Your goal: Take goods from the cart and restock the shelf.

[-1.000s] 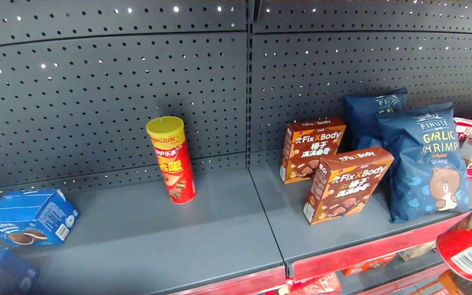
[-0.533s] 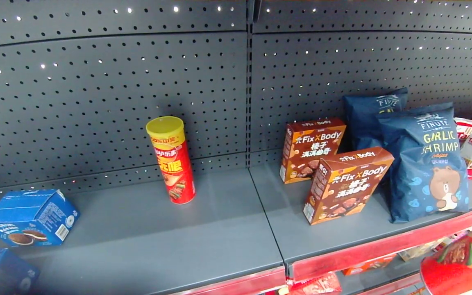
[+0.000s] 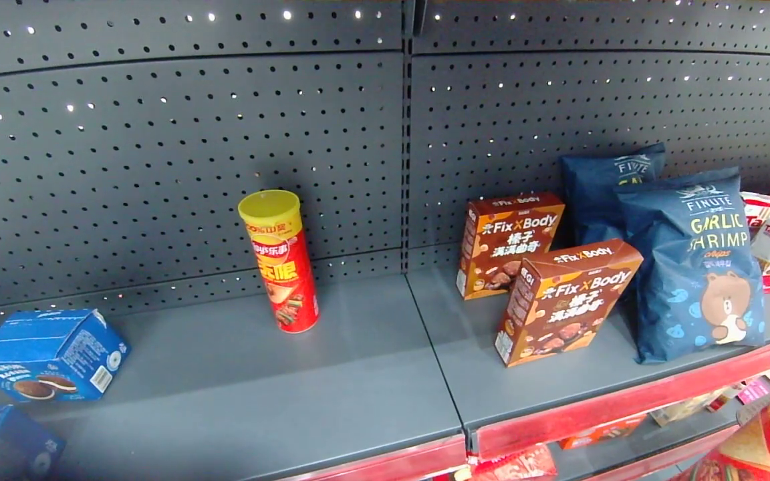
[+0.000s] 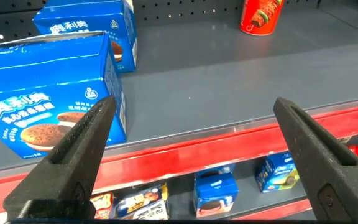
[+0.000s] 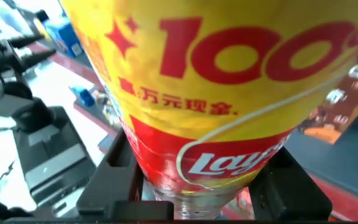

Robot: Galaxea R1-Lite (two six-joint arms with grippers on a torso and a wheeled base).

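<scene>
Facing the long grey shelf [image 3: 358, 381] with its perforated back panel [image 3: 178, 147], I am looking across its board. Two dark blue snack bags [image 3: 692, 267] are standing at the right, one behind the other, and two brown cookie boxes [image 3: 562, 300] are sitting just beside them, the nearer one tilting. Two blue biscuit boxes [image 3: 47, 354] are resting at the far left. The nearer of them is sitting at the shelf's front edge, close before my left gripper [image 4: 194, 106], whose fingers are hanging wide apart with nothing between them. A red chips can [image 3: 279, 260] with a yellow lid is standing upright near the back panel, well apart from the boxes. I am carrying a second chips can [image 5: 204, 93] in my right gripper [image 5: 197, 186], its fingers clamping the can from both sides. This can is showing at the lower right corner of the head view, off the shelf board and beyond its red front edge [image 3: 592, 407].
</scene>
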